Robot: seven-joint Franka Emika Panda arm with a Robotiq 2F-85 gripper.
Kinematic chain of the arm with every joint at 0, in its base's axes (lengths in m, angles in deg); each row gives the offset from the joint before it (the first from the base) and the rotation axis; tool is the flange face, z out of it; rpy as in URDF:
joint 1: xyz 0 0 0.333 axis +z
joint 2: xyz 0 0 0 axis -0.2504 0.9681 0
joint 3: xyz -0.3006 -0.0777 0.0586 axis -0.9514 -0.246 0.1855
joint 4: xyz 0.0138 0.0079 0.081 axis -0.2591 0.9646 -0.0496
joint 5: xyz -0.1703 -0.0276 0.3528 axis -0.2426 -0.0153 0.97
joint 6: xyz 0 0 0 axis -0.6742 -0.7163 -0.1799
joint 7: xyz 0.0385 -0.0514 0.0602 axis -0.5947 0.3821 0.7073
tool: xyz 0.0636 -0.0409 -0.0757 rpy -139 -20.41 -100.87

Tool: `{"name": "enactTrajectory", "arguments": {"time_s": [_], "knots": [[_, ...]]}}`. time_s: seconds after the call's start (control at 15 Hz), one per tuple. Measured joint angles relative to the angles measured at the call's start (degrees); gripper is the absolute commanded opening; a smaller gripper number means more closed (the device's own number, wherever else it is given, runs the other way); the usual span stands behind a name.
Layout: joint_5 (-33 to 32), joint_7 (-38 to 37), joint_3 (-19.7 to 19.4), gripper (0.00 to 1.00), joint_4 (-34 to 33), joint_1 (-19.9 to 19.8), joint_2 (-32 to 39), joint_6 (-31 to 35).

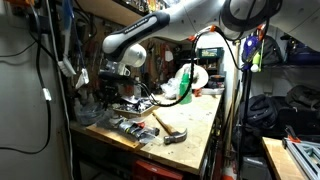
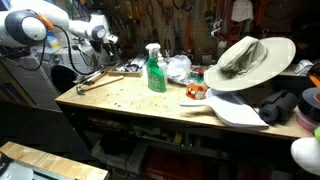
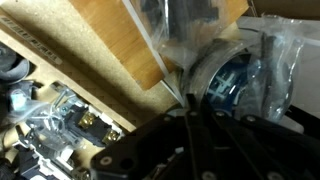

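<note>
WORKSHOP BENCH: A Franka arm's gripper [image 1: 116,84] hangs over the cluttered far corner of a wooden workbench [image 2: 130,100], at the left of both exterior views. Just below it, in the upper right of the wrist view, lies a clear plastic bag [image 3: 222,75] over a round clear tub with bluish contents, beside a wooden board [image 3: 120,40]. The bag looks light, crinkly and slippery, best pinched at a loose fold. The jaws stand nearly closed. A hammer [image 2: 88,83] and a green spray bottle [image 2: 155,68] sit nearby.

Wooden board [image 3: 120,40], clear plastic wrapping [image 3: 290,60], metal clutter [image 3: 55,125] lower left
</note>
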Motion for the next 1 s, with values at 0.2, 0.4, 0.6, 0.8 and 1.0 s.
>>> {"name": "enactTrajectory", "arguments": {"time_s": [0.2,0.4,0.6,0.8,1.0], "knots": [[2.7,2.9,1.5,0.01,0.0,-1.5,0.0,0.1],[5.3,7.2,2.9,0.01,0.0,-3.1,0.0,0.1],[7.4,12.0,4.5,0.01,0.0,-4.5,-0.1,0.7],[8.9,16.3,5.7,0.01,0.0,-5.7,-0.2,0.8],[10.4,20.4,7.1,0.01,0.1,-6.9,-0.6,0.8]]}}
